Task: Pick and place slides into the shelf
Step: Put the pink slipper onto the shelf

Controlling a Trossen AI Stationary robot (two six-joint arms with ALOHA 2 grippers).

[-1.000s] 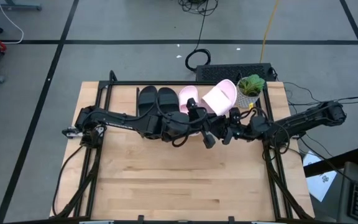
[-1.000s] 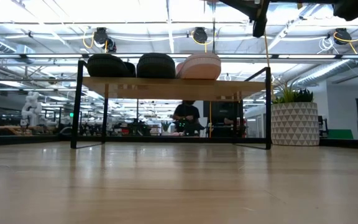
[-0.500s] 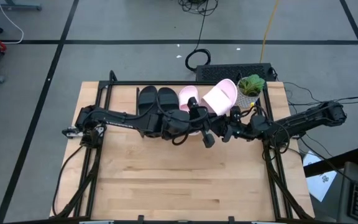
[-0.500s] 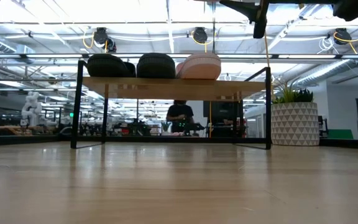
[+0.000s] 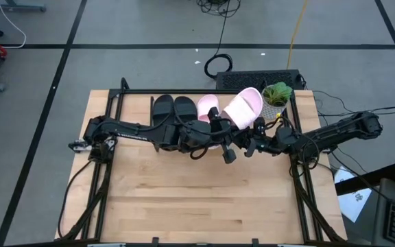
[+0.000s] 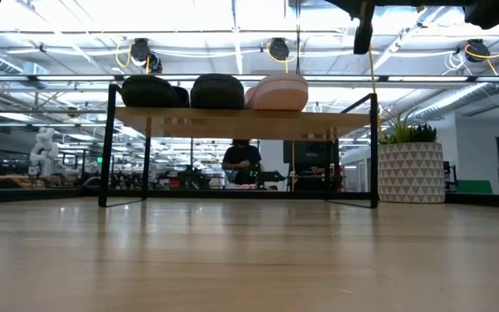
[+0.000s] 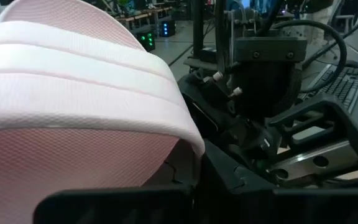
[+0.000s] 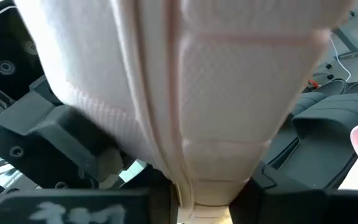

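My right gripper (image 5: pixel 250 146) closed in on the tilted pink slide (image 5: pixel 242 108) by the shelf (image 6: pixel 232 122); my left gripper (image 5: pixel 223 145) stayed shut beside it, barely moved otherwise.

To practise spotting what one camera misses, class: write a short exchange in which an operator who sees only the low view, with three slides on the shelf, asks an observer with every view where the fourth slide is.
Operator: I count two black slides and one pink on the shelf. Where is the fourth?
Observer: The high view shows the tilted pink slide raised over the shelf's right end, beside the potted plant.
Operator: Is anything gripping it?
Observer: Yes. In the right wrist view its edge sits pinched in the right gripper. The left gripper is shut, close beside the slide.
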